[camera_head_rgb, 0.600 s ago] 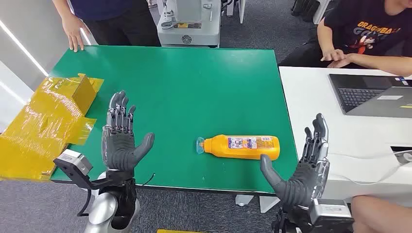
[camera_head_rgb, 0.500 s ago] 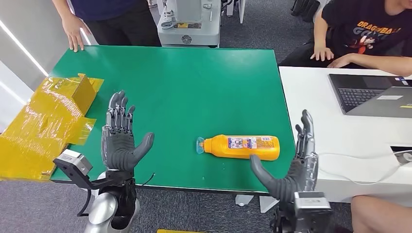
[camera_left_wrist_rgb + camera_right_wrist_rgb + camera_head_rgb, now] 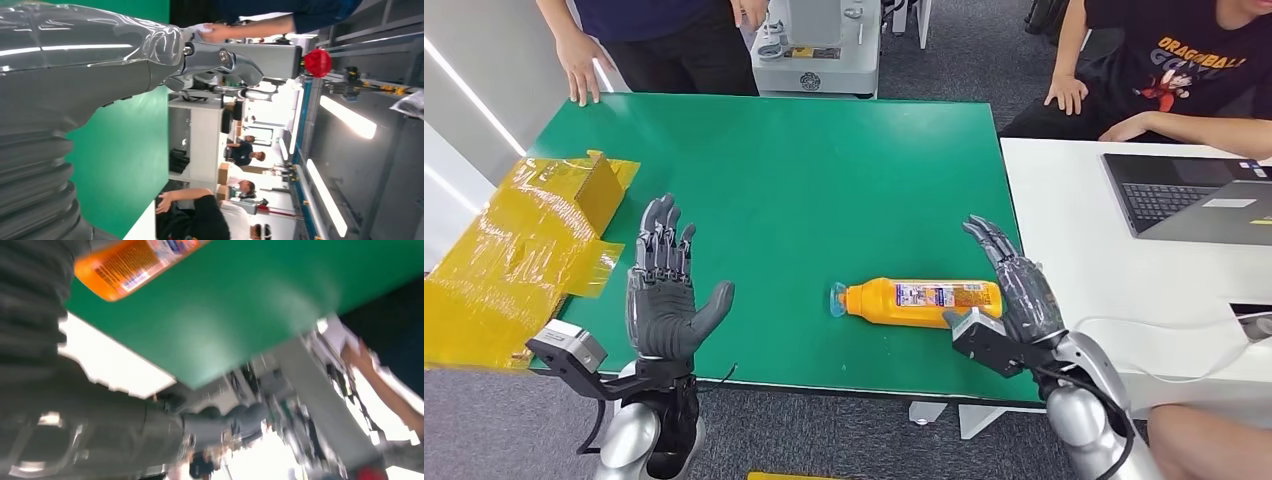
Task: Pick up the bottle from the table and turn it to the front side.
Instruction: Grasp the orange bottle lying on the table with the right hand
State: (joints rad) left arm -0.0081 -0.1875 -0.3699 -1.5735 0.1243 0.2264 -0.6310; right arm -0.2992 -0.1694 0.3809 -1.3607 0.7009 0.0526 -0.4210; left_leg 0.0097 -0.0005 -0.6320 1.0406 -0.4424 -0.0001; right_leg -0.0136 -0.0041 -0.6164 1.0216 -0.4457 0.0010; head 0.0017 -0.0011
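— What's on the green table [image 3: 824,170]?
— An orange bottle [image 3: 919,302], on its side near the front edge, cap toward the left, label up. A person's hand [image 3: 581,72] rests on the far left corner.
— And at the left side?
— Yellow taped cardboard [image 3: 514,255] overlaps that edge and hangs off it.
— To the right?
— A white table [image 3: 1084,230] butts against the green one. A laptop [image 3: 1189,195] lies open on it, and a cable [image 3: 1174,372] runs near its front.
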